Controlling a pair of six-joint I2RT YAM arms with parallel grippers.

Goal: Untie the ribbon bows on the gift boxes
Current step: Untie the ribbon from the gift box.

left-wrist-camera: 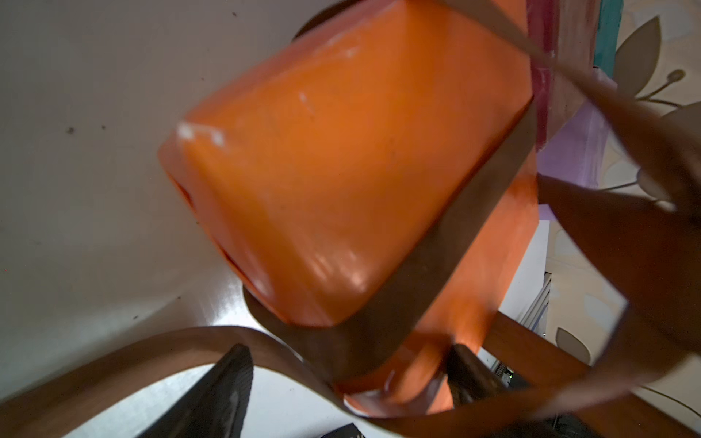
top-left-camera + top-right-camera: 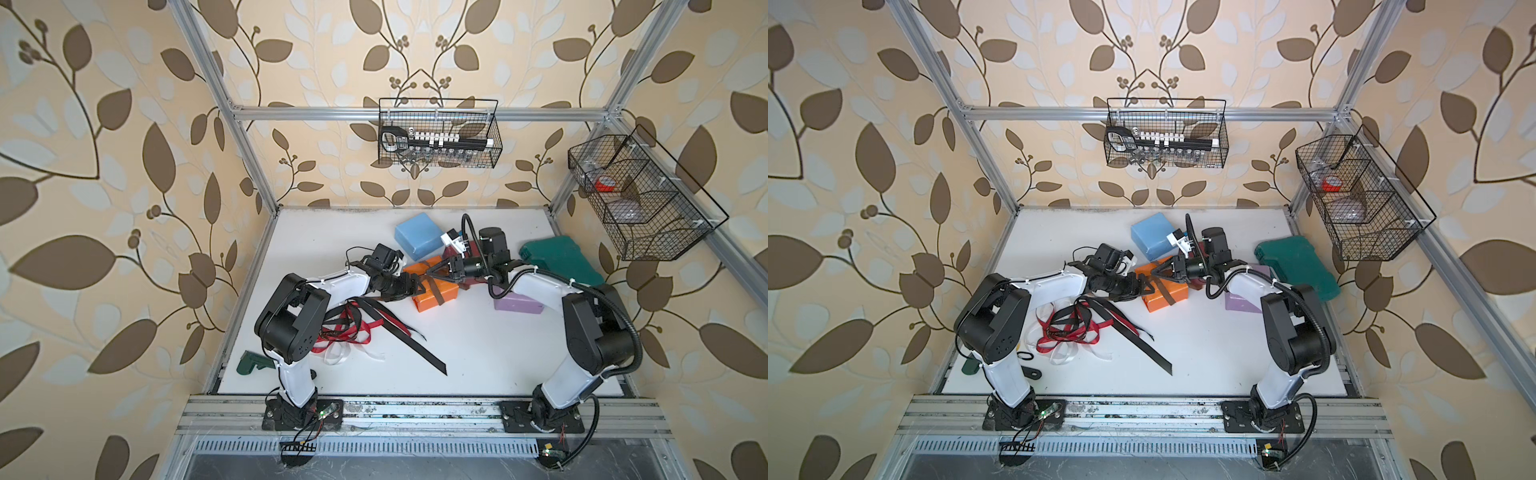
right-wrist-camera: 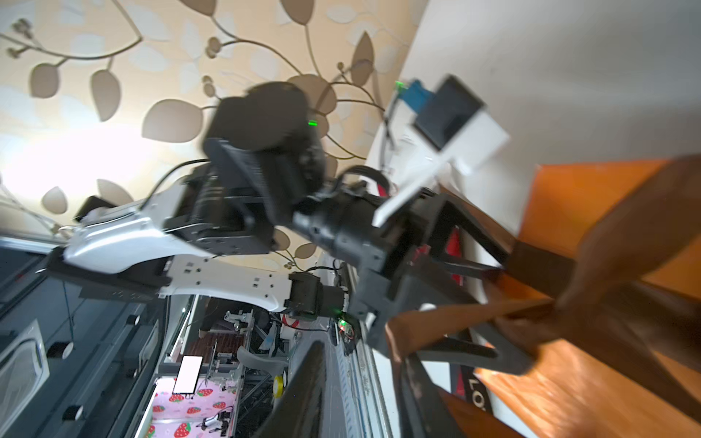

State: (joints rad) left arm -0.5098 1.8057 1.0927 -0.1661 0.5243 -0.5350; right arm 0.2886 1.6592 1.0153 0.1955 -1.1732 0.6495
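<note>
Leaf-patterned wallpaper [image 2: 104, 166], white tabletop [image 2: 478, 353]

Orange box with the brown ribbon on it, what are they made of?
The orange box looks wrapped in glossy paper: it shines in the light, and white scuffs show at a corner. The brown ribbon looks like satin cloth: flat, thin and softly shiny, bending in loose curves.

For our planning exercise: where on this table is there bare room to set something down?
Bare: near stretch between black ribbon and lilac box; far corner left of the light blue box. Crowded: around the orange box and the ribbon pile.
</note>
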